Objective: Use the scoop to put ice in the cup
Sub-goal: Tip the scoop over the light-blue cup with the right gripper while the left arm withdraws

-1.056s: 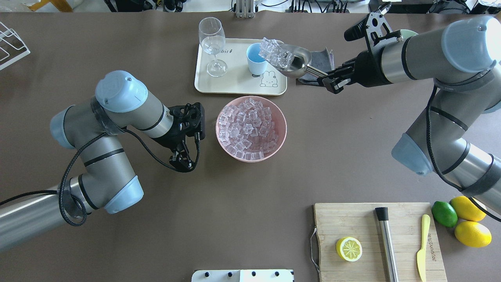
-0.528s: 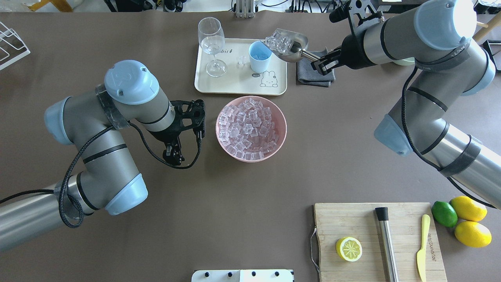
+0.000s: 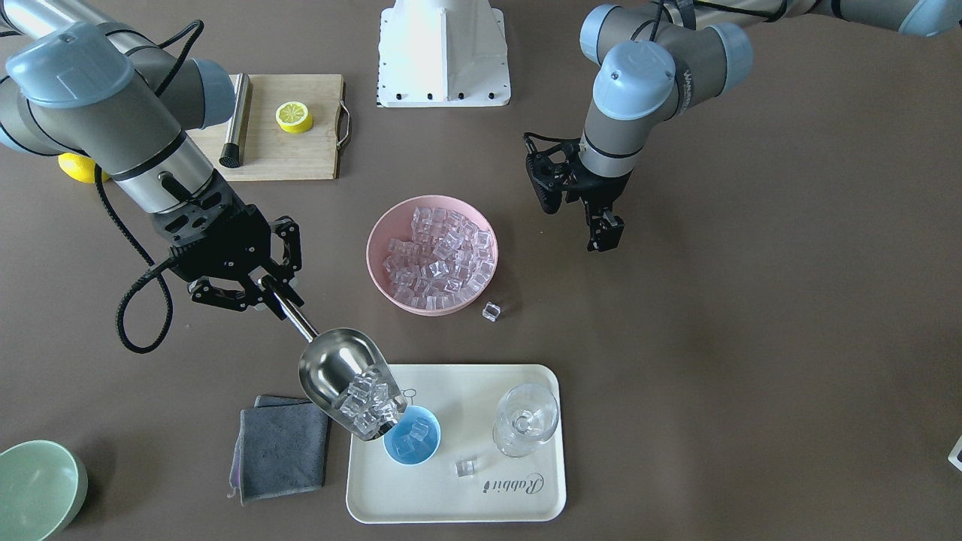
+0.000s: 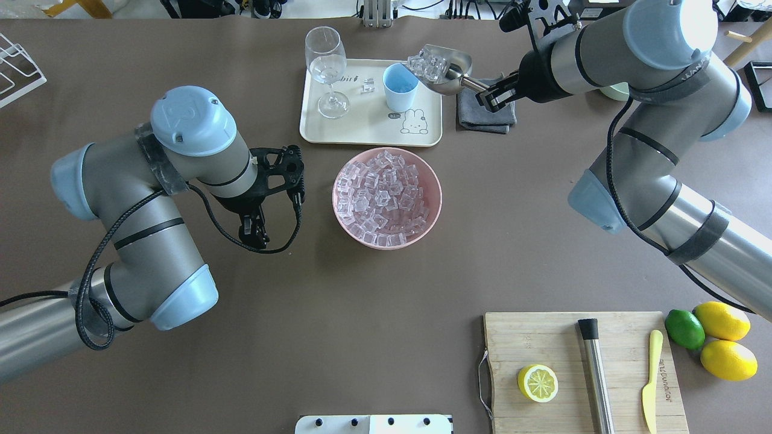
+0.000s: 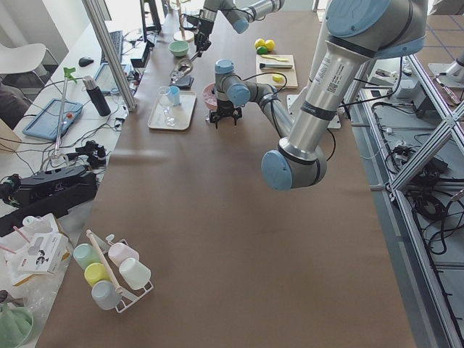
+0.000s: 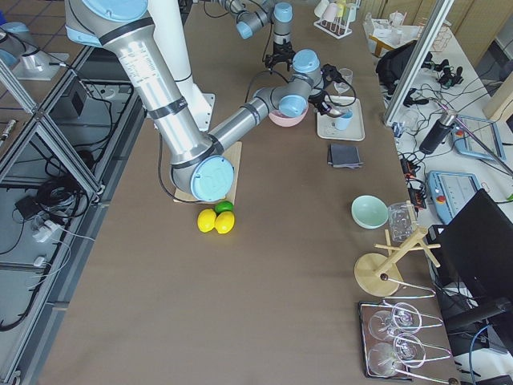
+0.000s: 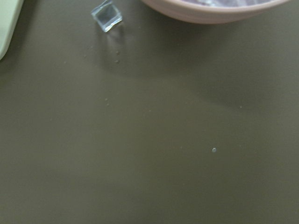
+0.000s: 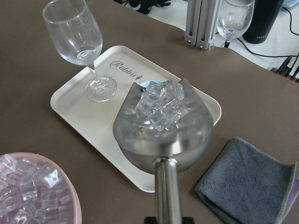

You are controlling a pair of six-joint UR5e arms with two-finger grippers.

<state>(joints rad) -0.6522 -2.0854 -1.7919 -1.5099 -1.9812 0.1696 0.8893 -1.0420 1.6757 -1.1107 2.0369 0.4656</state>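
Note:
My right gripper (image 4: 496,96) is shut on the rod handle of the steel scoop (image 4: 451,71). The scoop is tilted down, its lip over the rim of the light-blue cup (image 4: 400,85) on the cream tray (image 4: 313,129). Several ice cubes (image 4: 427,64) sit at the scoop's mouth, as the right wrist view shows (image 8: 161,102). A cube or two lie in the cup (image 3: 419,430). One cube lies on the tray (image 3: 466,467), and another on the table (image 3: 491,311). My left gripper (image 4: 250,232) is open and empty, left of the pink bowl (image 4: 438,199) full of ice.
A wine glass (image 4: 325,66) stands on the tray left of the cup. A grey cloth (image 4: 482,117) lies under the scoop's handle. A cutting board (image 4: 543,337) at the near right holds a lemon half, a steel cylinder (image 4: 594,374) and a yellow knife. A pale green bowl (image 3: 34,488) is beyond the cloth.
My right arm has carried the scoop away from the robot and tipped it at the cup. A cube has dropped onto the tray. My left arm has drawn back to the left.

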